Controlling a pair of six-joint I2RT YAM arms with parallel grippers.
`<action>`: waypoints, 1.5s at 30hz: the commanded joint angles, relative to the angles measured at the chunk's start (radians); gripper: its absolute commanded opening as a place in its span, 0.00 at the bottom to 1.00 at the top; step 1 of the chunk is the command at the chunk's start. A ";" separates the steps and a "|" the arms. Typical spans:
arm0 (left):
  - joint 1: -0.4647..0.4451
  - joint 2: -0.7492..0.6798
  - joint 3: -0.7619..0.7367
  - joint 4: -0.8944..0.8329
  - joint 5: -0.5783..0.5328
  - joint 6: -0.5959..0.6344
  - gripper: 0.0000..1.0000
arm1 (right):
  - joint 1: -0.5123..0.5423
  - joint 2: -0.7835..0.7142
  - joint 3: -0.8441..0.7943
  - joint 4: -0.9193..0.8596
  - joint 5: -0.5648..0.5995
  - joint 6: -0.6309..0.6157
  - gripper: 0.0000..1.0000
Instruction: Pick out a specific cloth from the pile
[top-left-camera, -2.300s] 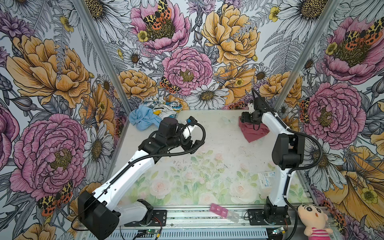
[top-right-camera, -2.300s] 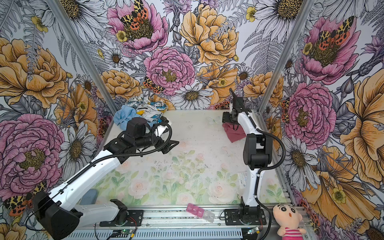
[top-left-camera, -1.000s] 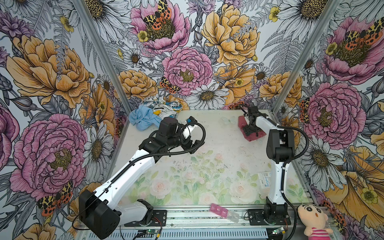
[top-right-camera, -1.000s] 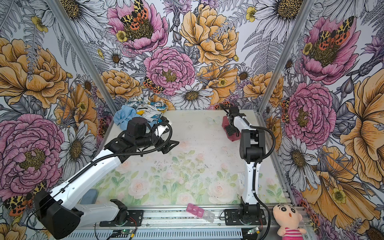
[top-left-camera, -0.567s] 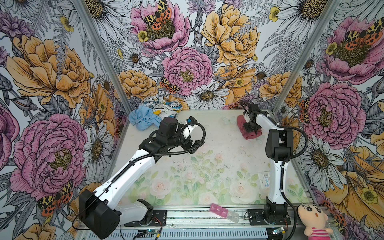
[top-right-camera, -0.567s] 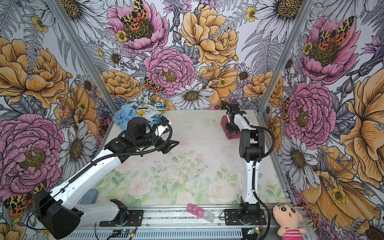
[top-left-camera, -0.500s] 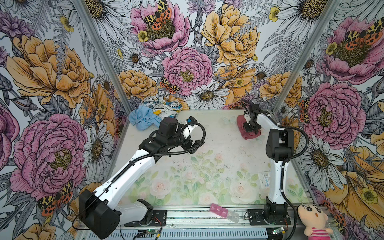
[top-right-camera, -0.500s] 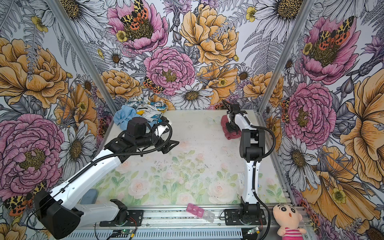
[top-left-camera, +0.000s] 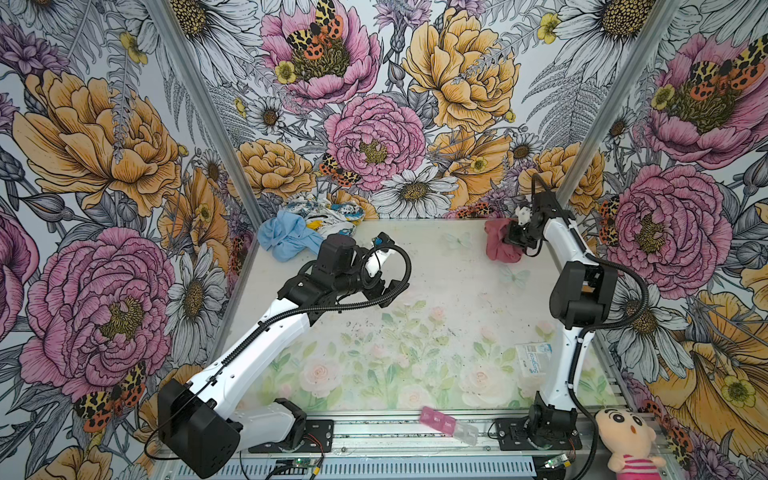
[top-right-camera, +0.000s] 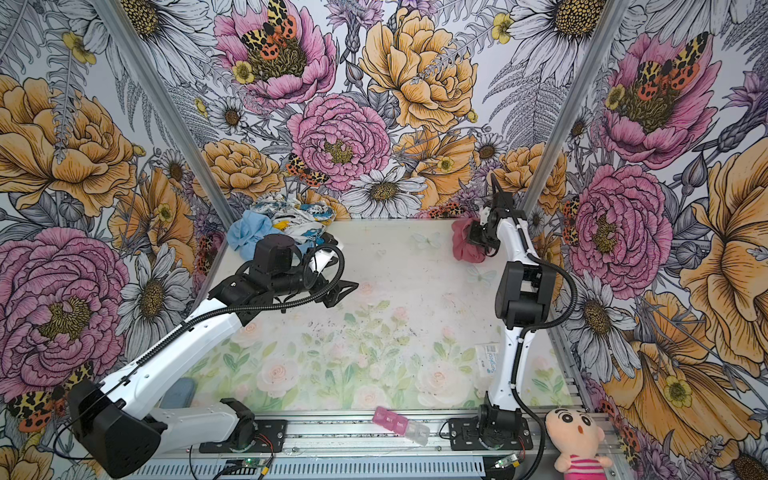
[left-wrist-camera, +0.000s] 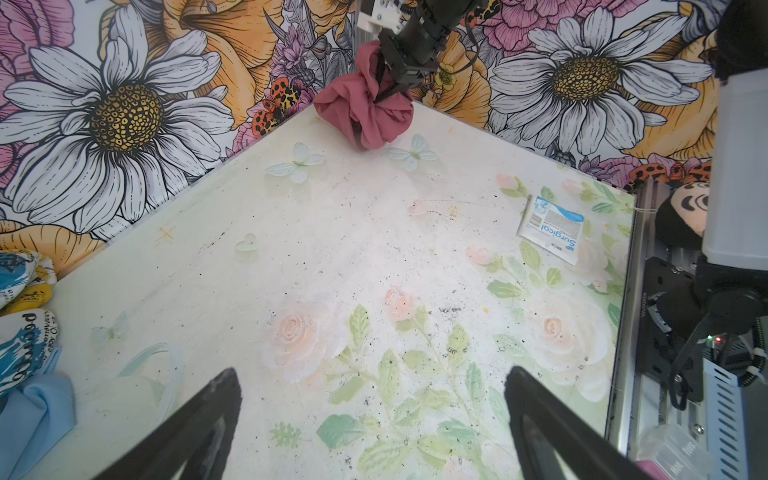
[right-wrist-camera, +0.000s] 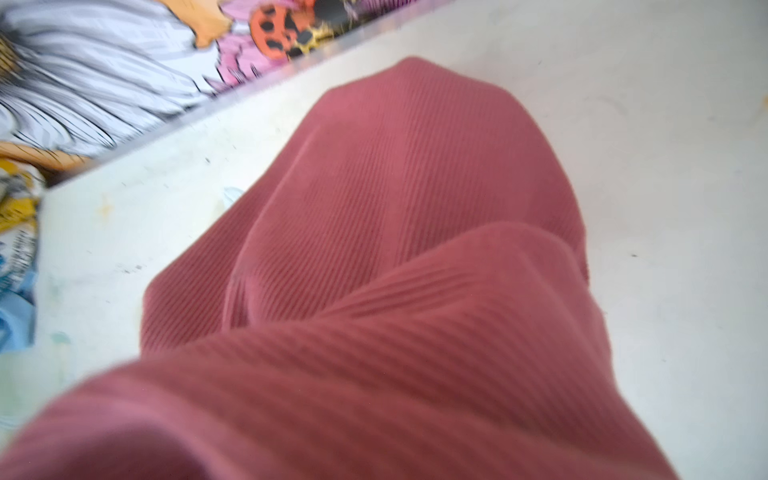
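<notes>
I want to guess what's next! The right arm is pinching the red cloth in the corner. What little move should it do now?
Probably lift it straight up a little: the right jaws look shut on the red cloth, whose bottom seems to rest on the table.

Two white-shelled arms with black joint housings, looped black corrugated cables, black tapered tool fingers

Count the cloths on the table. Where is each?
3. The rose-red cloth, far right corner, in the right end effector. The light blue cloth and the printed white cloth, touching, far left corner. Others may hide beneath.
</notes>
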 joint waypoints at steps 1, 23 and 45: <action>0.006 -0.017 -0.006 0.011 0.020 -0.010 0.99 | -0.028 -0.097 0.042 0.000 -0.099 0.153 0.00; 0.006 -0.011 -0.003 0.012 0.037 -0.016 0.99 | -0.038 -0.164 -0.098 0.018 0.116 0.372 0.00; 0.002 -0.013 -0.010 0.012 0.012 -0.010 0.99 | -0.020 0.225 0.139 0.119 -0.280 0.649 0.00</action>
